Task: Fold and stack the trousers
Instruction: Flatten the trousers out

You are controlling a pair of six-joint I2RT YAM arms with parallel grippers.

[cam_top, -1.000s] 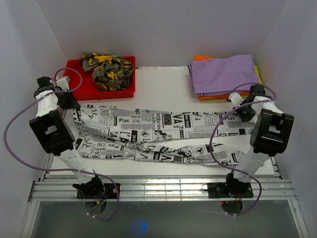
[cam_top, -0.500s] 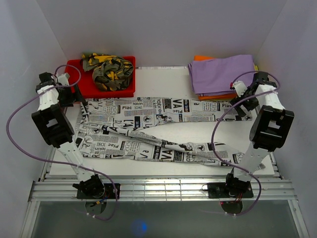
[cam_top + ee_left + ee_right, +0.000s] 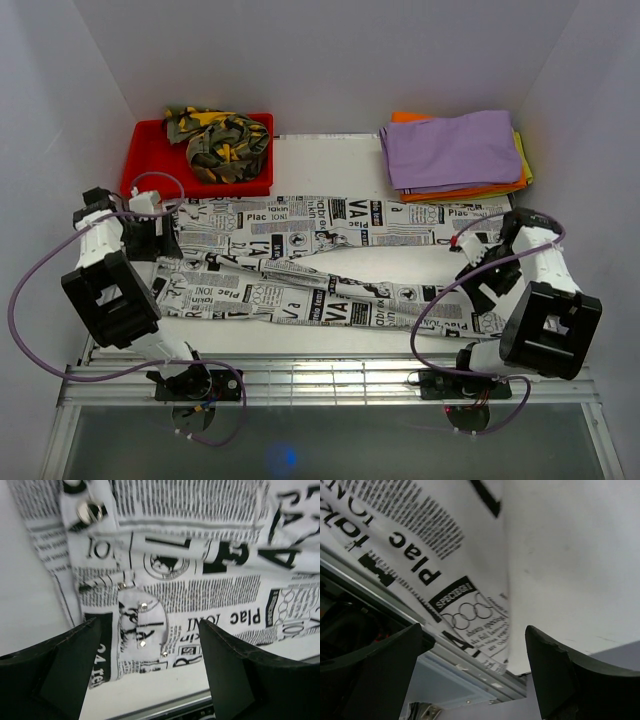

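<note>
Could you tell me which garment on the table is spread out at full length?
The newspaper-print trousers; the camouflage garment is bunched in the red tray, the purple one folded.

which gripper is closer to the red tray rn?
Left. The left gripper is over the newspaper-print trousers' waistband, just in front of the red tray's near edge. The right gripper is far across the table, at the leg cuffs.

- Newspaper-print trousers [image 3: 320, 265] lie spread across the table [image 3: 330, 165], waist left, legs running right.
- Left gripper [image 3: 165, 235] is at the waist and right gripper [image 3: 478, 272] at the near leg's end.
- Far left, a red tray [image 3: 140, 160] holds a camouflage garment [image 3: 220, 140].
- Far right lies a folded stack [image 3: 455, 150], purple on top.
</note>
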